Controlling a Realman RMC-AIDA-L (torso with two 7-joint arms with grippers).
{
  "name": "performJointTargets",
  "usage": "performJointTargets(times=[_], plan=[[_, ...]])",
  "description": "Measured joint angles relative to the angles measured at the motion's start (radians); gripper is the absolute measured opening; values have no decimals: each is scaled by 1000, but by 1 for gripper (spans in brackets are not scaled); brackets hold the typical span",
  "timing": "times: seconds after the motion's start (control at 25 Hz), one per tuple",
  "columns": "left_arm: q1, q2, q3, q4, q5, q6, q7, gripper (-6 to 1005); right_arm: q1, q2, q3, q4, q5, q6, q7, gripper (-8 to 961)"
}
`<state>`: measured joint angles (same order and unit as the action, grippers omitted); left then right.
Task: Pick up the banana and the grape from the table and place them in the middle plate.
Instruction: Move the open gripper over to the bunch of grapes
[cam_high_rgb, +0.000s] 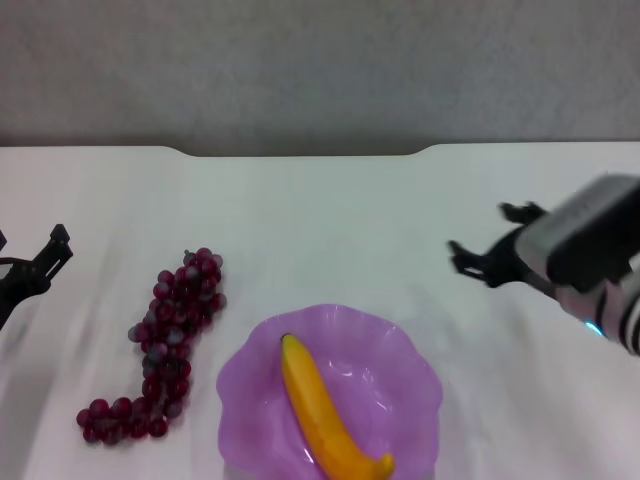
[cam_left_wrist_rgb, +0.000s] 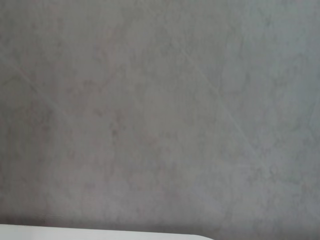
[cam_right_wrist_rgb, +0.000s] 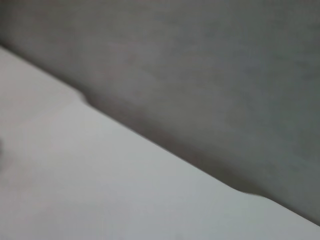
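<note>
The yellow banana (cam_high_rgb: 330, 412) lies inside the purple middle plate (cam_high_rgb: 400, 360) at the near centre of the table (cam_high_rgb: 320, 220). The dark red grape bunch (cam_high_rgb: 160, 345) rests on the table just left of the plate. My right gripper (cam_high_rgb: 490, 240) hovers open above the table, up and to the right of the plate, with nothing between its fingers. At the far left edge my left gripper (cam_high_rgb: 40, 262) stays away from the grape bunch. Both wrist views show only the grey wall and a strip of table.
A grey wall (cam_high_rgb: 320, 70) stands behind the table's notched far edge (cam_high_rgb: 300, 152). Bare white tabletop lies between the plate and the far edge.
</note>
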<state>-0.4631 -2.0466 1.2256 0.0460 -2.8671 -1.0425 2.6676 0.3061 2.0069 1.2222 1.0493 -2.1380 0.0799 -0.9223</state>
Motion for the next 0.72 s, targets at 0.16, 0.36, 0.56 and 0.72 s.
performJointTargets(times=[0.16,0.36,0.56,0.72], plan=[[-5,-2,0,0,2,3,0,894,13,1,-189,-186,2,-382,52,875],[-14,-5,0,-1,2,3,-2,894,85,4,-452,-481,0,-836,339,875],[-32,-7,10,-5,2,2,-18,893,156,11,-597,-735,-4,-1051,709,875],[-46,-7,90,-6,3,6,-72,894,167,12,-610,-762,-1,-1057,745,875]])
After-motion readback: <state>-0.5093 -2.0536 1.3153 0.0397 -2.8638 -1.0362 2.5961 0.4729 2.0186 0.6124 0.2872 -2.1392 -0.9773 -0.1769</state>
